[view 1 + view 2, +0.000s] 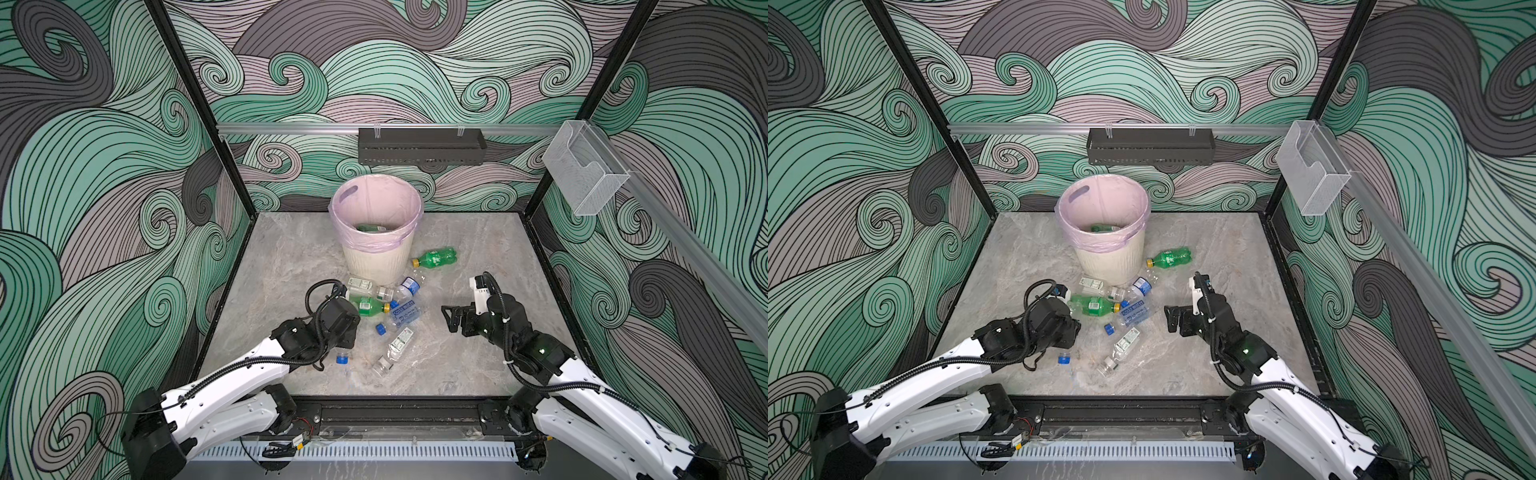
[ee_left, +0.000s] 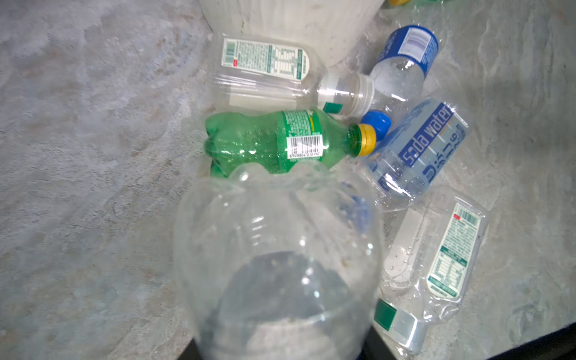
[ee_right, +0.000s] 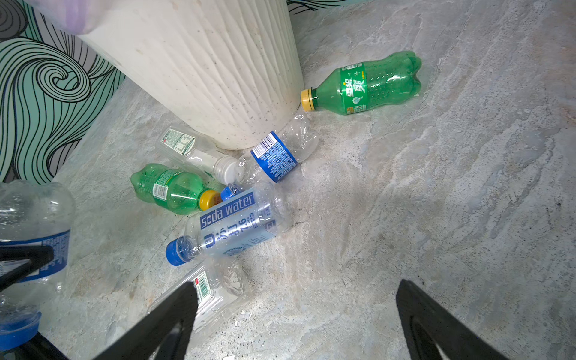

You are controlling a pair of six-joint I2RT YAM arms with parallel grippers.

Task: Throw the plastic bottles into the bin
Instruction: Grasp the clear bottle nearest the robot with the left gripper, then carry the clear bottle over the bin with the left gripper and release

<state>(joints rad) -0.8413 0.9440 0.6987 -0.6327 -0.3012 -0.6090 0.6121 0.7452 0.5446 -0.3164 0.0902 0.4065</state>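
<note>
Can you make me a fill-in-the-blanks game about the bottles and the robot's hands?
The bin is lined with a ___ plastic bag. The bottle inside is ___. The lone green bottle beside the bin has a ___ cap. The right gripper holds nothing; its jaws stand ___.
Missing words: pink, green, yellow, open.

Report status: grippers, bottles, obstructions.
Left gripper shut on clear blue-label bottle. Right gripper open, empty. Six loose bottles before bin, green bottle inside. Bin mouth unobstructed.
</note>
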